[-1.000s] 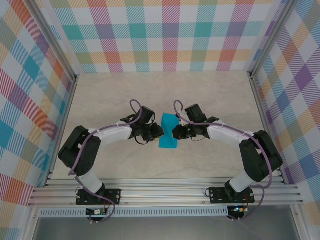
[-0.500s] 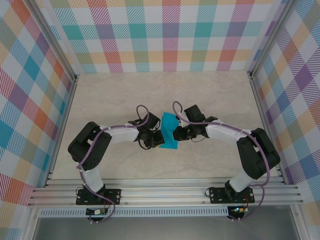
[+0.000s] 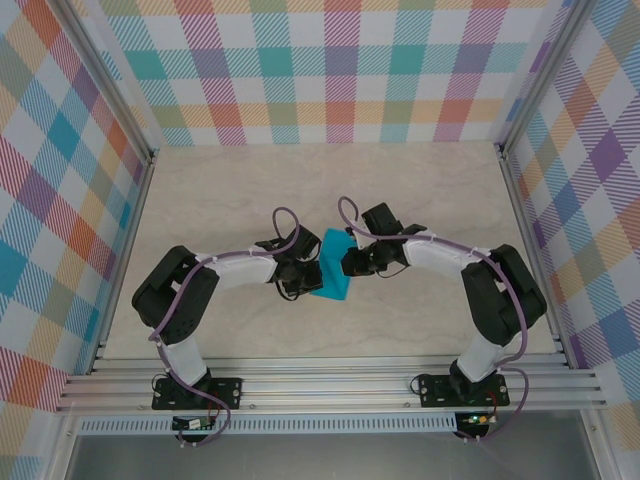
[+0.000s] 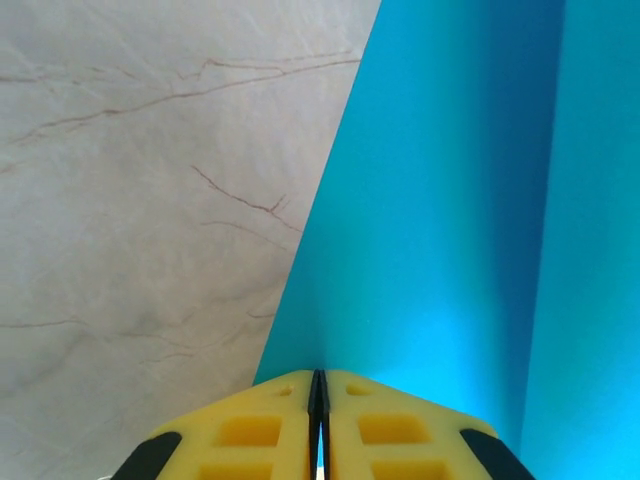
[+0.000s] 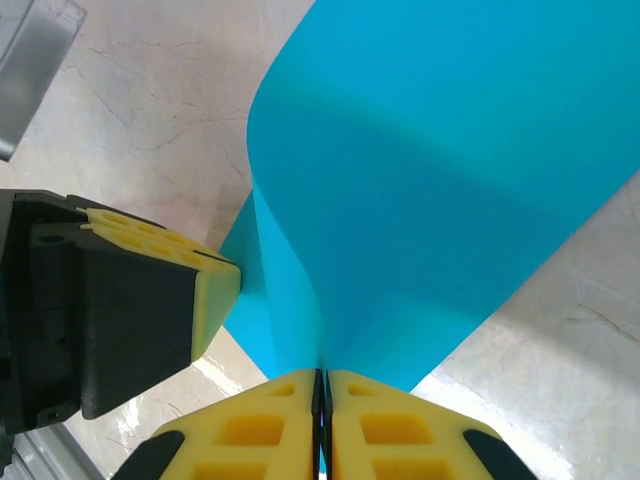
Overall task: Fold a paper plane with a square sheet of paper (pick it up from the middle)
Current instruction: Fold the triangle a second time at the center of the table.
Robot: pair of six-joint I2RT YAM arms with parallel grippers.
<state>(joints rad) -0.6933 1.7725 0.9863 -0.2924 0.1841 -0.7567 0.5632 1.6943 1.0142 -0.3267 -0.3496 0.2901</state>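
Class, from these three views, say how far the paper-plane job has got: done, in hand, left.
Done: the left gripper and right gripper are each shut on the square sheet of paper, at opposite sides. In hand: it bows between them, seemingly mid-fold. Left: no pointed dart shape yet; most creasing remains.

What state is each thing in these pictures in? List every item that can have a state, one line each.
square sheet of paper, bent over in a soft curve, pinched at two edges, partly lifted off the table
left gripper, fingers shut on the sheet's edge
right gripper, fingers shut on the sheet's opposite edge
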